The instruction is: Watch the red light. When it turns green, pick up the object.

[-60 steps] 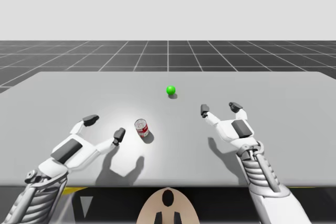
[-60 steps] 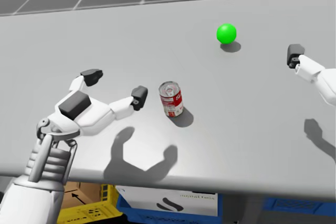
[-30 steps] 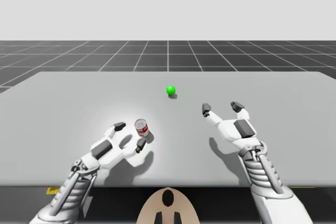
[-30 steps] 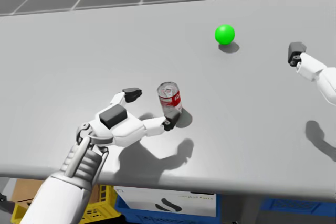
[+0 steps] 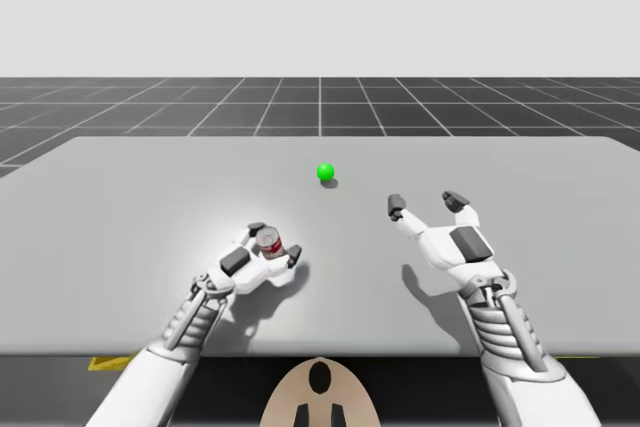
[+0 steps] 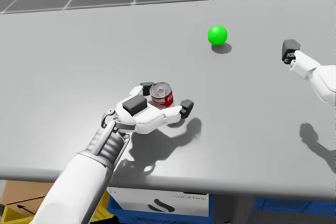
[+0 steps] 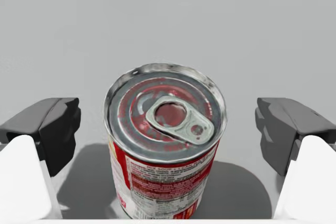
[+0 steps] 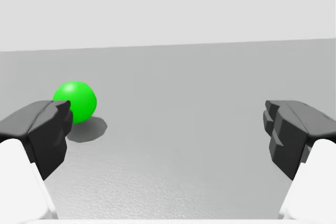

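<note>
Red-and-white metal can with pull-tab lid (image 7: pixel 165 145), one: upright on the grey table (image 5: pixel 120 187), left of middle toward its near edge, between the spread fingers of my left gripper (image 7: pixel 168 129), which flank it without touching, seemingly poised to close now the signal allows. Small green sphere light (image 5: pixel 325 172), one: near the surface's middle, well apart from the can. Grippers, two: my right gripper (image 5: pixel 425 203), also spread and empty, hovers over the right half, idle.

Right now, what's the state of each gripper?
Left gripper: open, red can between its fingers, neither touching it.
Right gripper: open, holding nothing.
</note>
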You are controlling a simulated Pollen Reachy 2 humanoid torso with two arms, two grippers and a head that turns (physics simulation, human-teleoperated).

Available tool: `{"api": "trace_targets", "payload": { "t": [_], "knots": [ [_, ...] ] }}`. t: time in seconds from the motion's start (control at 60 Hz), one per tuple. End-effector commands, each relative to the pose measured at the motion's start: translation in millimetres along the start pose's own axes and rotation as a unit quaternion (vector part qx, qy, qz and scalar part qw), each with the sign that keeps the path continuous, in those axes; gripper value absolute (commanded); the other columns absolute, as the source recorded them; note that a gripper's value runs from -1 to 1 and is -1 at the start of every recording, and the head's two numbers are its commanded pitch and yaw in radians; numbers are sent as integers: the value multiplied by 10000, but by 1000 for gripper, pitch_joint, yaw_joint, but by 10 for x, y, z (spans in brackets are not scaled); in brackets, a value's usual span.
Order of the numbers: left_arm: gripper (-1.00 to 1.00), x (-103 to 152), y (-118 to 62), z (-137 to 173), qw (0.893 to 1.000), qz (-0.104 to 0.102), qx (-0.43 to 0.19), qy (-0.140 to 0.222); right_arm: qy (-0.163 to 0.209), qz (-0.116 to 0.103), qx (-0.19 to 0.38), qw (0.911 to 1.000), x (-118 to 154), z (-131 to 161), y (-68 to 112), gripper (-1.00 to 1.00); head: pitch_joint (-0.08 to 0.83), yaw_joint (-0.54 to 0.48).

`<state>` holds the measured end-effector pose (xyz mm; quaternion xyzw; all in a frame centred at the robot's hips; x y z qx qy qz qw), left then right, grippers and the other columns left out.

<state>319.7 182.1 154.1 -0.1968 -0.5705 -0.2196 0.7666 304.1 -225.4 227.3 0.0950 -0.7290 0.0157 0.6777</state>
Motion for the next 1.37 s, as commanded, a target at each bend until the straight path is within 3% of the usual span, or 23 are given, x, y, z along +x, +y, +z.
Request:
{"api": "trace_targets", "payload": {
  "t": [0.017, 0.1, 0.267, 0.483, 0.583, 0.7, 0.733, 0.767, 0.867, 1.1, 1.367],
  "knots": [
    [811, -68, -51, -121, 9999, 116, -2, -54, -20, -88, 12, 10000, 3, 7, 22, -1000, 672, 169],
    [992, -92, -44, -90, 9999, 125, -18, -31, -16, -90, 12, 10000, 1, 6, 21, -1000, 670, 167],
    [1000, -119, -78, -35, 9999, 110, -95, 1, -25, -93, 3, 10000, 6, 9, 20, -1000, 635, 168],
    [1000, -142, -113, -14, 9999, 5, -128, -17, 8, -126, 3, 9999, -6, 6, 21, -1000, 401, 171],
    [1000, -147, -115, -15, 9999, -1, -122, -9, 11, -171, 17, 9999, -2, 11, 20, -1000, 346, 169],
    [1000, -118, -100, -5, 10000, 21, -89, -13, 48, -430, 93, 9990, 22, 25, 17, -1000, 312, 170],
    [983, -60, -90, 11, 10000, 22, -79, -45, 48, -366, 63, 9993, 27, 29, 23, -1000, 307, 170],
    [1000, 29, -72, 36, 9999, -26, -46, -100, 70, -495, 150, 9986, 30, 34, 15, -1000, 302, 169],
    [1000, 247, 1, 108, 9998, -61, -44, -202, 127, -557, 294, 9979, 30, 39, -2, -1000, 296, 167],
    [1000, 1030, 171, 436, 9947, -260, 284, -956, 268, -557, 517, 9967, 7, 55, -18, -1000, 274, 162],
    [1000, 1892, 38, 950, 9767, -695, 549, -1955, 290, -576, 665, 9957, 22, 81, 2, -1000, 247, 158]
  ]
}}
